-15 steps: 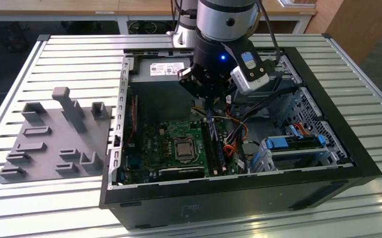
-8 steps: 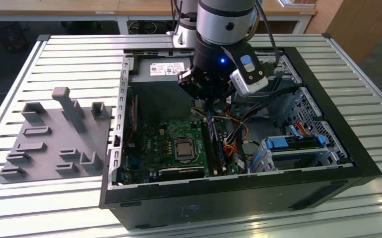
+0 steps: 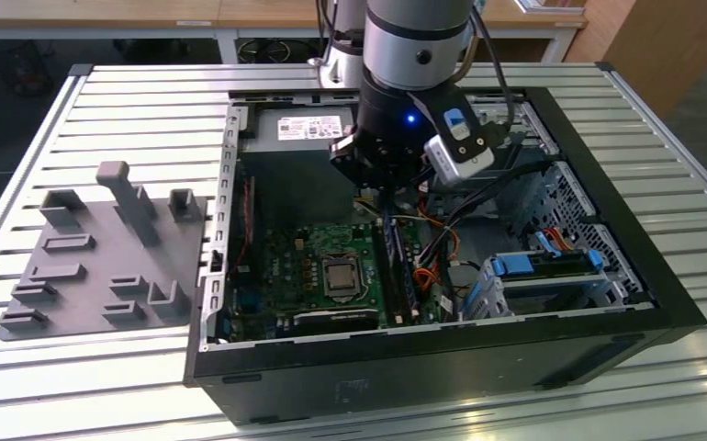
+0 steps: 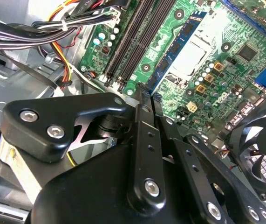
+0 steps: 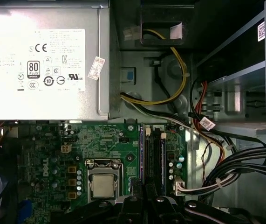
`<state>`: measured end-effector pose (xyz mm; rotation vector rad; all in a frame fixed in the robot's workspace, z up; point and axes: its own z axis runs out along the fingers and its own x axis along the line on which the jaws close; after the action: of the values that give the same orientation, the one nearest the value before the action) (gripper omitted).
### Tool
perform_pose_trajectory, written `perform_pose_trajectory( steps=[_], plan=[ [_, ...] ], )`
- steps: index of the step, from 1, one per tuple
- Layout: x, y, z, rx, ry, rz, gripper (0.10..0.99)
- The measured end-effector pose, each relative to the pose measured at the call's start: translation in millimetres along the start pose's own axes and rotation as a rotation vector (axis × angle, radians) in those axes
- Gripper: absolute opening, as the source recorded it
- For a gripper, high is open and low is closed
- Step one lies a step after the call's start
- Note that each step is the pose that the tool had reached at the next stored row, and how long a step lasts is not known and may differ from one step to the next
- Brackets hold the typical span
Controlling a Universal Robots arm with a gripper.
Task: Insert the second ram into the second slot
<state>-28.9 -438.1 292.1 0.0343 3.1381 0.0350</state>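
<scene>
Hand (image 4: 150, 94) (black) sits at one end of the blue second ram (image 4: 178, 48).

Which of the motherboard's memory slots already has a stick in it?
None that I can see: the blue ram stick is in the gripper, above the board, while the black slots look empty.

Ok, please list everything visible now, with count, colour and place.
table: one, silver, under everything else.
computer case: one, black, on the table.
fixture tray: one, grey, exterior view's left of the case.
motherboard: one, green, inside the case.
ram strip: one, blue, upright in the gripper, above the motherboard.
power supply: one, silver, beside the motherboard.
drive bracket: one, blue, exterior view's right inside the case.
cables: several, mostly black, beside the motherboard.
arm: one, silver and black, above the case.
gripper: one, black, at the ram strip's end.
</scene>
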Motion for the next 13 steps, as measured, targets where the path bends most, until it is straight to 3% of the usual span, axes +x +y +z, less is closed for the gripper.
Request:
perform_pose_trajectory(
  steps=[6,13],
  plan=[
    [-0.9,-1.2,6.8,0.0,0.0051,0.0,0.137],
    [-6.6,-1.2,14.1,0.0,0.0195,0.0,0.137]
  ],
)
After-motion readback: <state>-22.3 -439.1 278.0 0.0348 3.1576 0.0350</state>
